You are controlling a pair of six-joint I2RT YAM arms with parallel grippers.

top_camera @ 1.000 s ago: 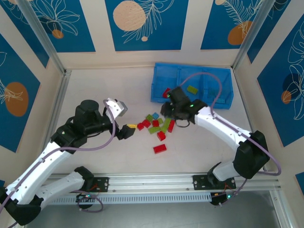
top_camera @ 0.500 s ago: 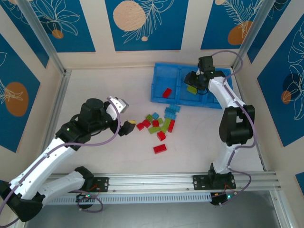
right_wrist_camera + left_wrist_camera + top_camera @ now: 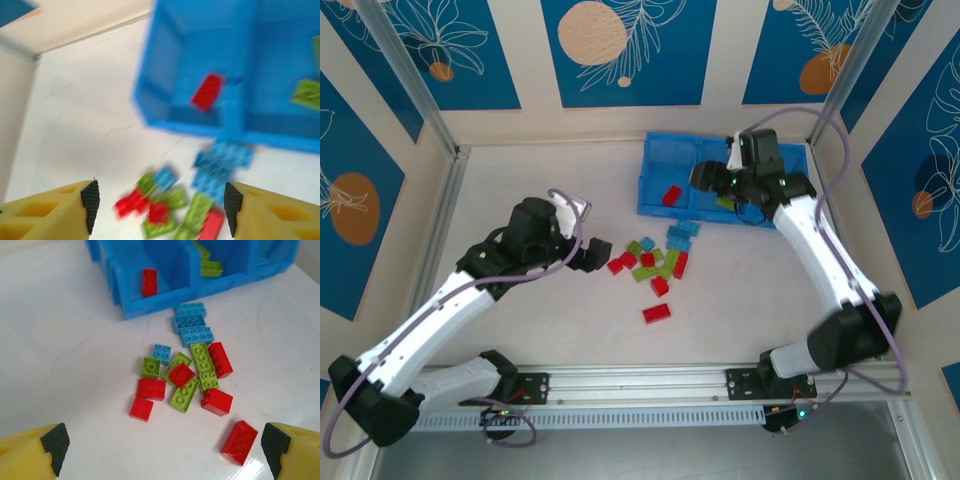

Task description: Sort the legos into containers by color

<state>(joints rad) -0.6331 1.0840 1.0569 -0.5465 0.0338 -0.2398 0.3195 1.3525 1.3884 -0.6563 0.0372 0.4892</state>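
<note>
The left arm bends at the elbow and reaches from the near left corner toward the middle of the tabletop (image 3: 520,180). Its left claw (image 3: 162,450) tips down at the pile, open wide, with nothing in it. The right arm stretches from the near right corner up to the far edge. The right claw (image 3: 161,202) hangs over the blue bin (image 3: 665,160), fingers apart and holding nothing.

The legos (image 3: 655,262) lie in a loose pile in the middle of the tabletop, with red, green and blue mixed. 3 blue bricks (image 3: 192,322) lie just in front of the bin. A lone red brick (image 3: 657,313) lies closer to the near edge. Another red brick (image 3: 671,195) sits in the bin's left box. Green bricks (image 3: 210,267) sit in the middle box, maybe 2, since the view is partly blocked.
</note>
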